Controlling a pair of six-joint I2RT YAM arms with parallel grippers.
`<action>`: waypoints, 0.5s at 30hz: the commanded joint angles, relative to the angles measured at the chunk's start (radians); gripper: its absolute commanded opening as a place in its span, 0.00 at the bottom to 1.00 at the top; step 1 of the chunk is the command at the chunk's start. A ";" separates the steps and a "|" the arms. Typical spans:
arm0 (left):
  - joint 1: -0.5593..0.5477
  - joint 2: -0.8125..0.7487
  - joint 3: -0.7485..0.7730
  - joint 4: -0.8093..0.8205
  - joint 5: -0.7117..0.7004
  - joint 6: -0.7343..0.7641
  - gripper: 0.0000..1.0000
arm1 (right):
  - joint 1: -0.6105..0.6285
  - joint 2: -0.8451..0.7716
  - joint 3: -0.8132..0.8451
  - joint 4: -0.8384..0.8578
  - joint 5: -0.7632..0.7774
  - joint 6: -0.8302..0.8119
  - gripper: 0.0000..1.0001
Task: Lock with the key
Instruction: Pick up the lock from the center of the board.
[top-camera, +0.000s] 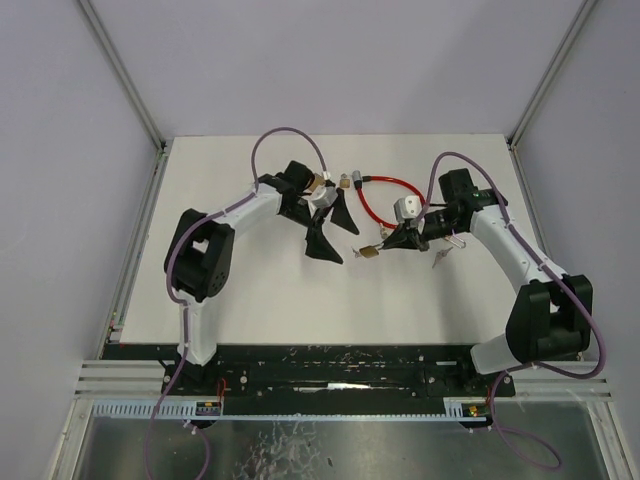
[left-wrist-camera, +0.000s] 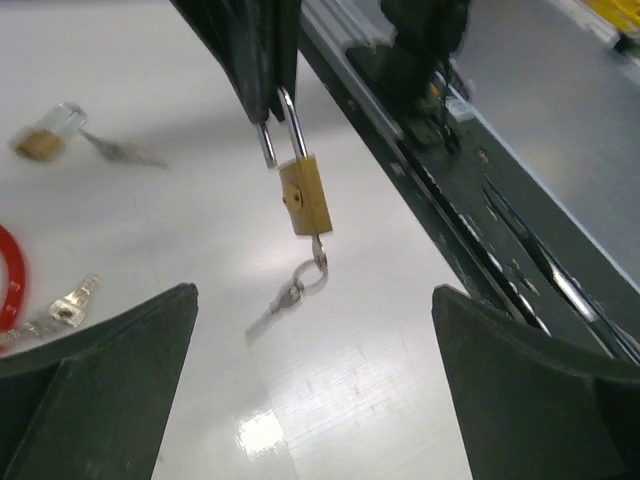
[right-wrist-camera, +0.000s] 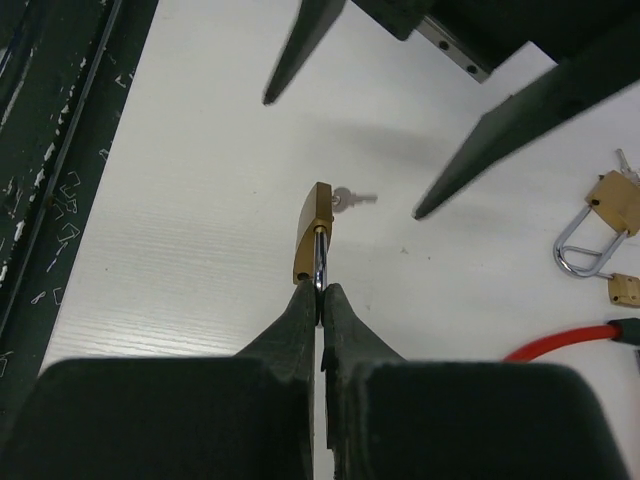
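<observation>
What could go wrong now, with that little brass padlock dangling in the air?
1. The right tool pinches the padlock only by its thin shackle, so a nudge might swing it or twist it loose.
2. The key hanging from the lock's underside is small. The open left tool could close beside it, or perhaps knock it out onto the table.
</observation>
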 joint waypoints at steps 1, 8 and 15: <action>0.024 0.056 0.139 -0.847 0.166 1.010 1.00 | -0.027 -0.056 0.051 -0.026 -0.091 0.073 0.00; 0.023 0.064 0.132 -0.869 0.168 1.069 1.00 | -0.045 -0.076 0.040 -0.014 -0.085 0.094 0.00; -0.032 0.222 0.378 -0.871 0.165 0.945 1.00 | -0.046 -0.062 0.033 0.017 -0.075 0.137 0.00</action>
